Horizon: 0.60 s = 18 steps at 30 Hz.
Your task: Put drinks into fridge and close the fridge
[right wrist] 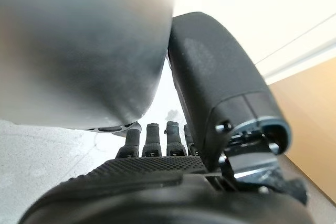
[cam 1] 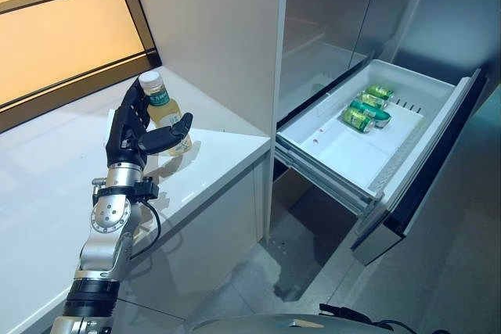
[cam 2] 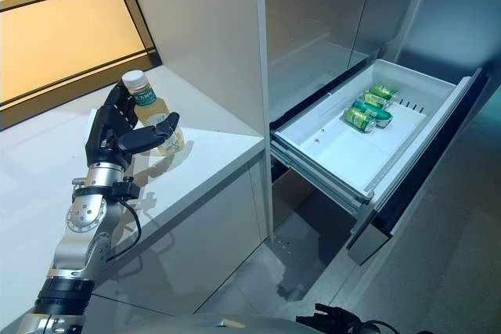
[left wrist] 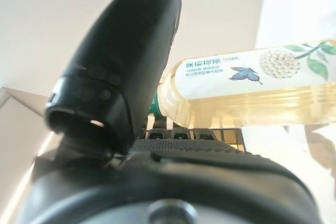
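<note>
A bottle of pale yellow tea (cam 1: 163, 109) with a white cap stands upright on the white counter (cam 1: 55, 193). My left hand (cam 1: 127, 134) is at it: straight fingers rise behind the bottle and the thumb reaches across its front, not clamped. In the left wrist view the bottle (left wrist: 252, 85) lies just past the fingers. To the right, the fridge's white drawer (cam 1: 329, 154) is pulled out, with four green cans (cam 1: 366, 109) lying at its back. My right hand (right wrist: 157, 182) shows in its own wrist view and partly at the bottom edge of both eye views, relaxed and empty.
A tall white panel (cam 1: 211, 29) stands between the counter and the steel fridge front (cam 1: 329, 5). The open drawer juts out over the grey floor (cam 1: 258, 279). An orange-lit window (cam 1: 55, 29) runs behind the counter.
</note>
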Motion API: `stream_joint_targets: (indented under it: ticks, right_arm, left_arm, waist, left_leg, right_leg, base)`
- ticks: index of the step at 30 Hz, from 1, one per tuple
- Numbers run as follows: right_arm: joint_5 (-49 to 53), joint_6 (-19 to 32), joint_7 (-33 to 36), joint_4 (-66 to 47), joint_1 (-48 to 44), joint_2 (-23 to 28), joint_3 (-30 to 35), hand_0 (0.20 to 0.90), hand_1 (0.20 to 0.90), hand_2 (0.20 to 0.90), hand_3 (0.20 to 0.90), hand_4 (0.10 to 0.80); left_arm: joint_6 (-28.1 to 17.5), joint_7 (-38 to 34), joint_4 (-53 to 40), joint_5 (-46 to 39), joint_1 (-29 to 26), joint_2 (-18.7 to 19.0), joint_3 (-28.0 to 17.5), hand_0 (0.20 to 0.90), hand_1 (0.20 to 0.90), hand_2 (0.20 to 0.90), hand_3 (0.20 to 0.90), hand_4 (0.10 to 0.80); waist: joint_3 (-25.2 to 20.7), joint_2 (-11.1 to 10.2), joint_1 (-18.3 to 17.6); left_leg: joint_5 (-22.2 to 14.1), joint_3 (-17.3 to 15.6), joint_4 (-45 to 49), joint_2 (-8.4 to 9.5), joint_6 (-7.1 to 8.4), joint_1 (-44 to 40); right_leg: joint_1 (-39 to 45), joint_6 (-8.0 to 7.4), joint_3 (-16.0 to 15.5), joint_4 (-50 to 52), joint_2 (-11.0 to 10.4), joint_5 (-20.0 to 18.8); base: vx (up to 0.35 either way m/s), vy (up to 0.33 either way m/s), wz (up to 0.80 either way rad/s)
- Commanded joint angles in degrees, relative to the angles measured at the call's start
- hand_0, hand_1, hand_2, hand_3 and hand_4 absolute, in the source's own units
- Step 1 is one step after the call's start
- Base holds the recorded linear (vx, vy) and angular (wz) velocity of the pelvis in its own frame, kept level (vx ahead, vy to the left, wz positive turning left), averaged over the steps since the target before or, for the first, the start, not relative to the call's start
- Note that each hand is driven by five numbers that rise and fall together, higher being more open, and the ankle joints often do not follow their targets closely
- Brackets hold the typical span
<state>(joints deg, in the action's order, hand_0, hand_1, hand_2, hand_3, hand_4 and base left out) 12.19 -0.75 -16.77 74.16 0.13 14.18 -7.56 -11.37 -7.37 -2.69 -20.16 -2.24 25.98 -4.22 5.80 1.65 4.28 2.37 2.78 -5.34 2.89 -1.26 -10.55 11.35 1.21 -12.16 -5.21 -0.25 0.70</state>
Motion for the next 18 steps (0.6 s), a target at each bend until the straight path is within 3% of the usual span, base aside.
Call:
stream_joint_targets:
  ticks: [1,18]
  right_arm:
    - [-0.9,0.6,-1.0,1.8,-0.3,-0.1,-1.2,0.9,0.9,0.9,0.9,0.8]
    - [-0.8,1.5,-1.0,2.9,0.0,-1.0,-1.6,0.9,0.9,0.9,0.9,0.8]
  left_arm:
    - [-4.4,-2.6,0.4,3.4,-6.8,4.5,-0.9,0.9,0.9,0.9,0.9,0.8]
    - [-4.9,-4.0,1.1,4.8,-8.4,4.7,-0.3,0.9,0.9,0.9,0.9,0.8]
  waist:
    - [-2.2,0.5,-0.7]
    - [-2.4,0.4,-1.5]
  left_leg:
    - [-4.5,-5.7,0.3,-0.82,0.24,-0.2]
    - [-5.3,-6.8,0.3,-0.21,-0.54,-0.7]
  right_leg:
    - [-0.8,-3.81,0.9,3.9,-1.2,2.7]
    - [-1.1,-4.44,1.4,4.2,-1.9,2.5]
  base:
    - [0.024,0.02,-0.14]
    - [0.024,0.018,-0.06]
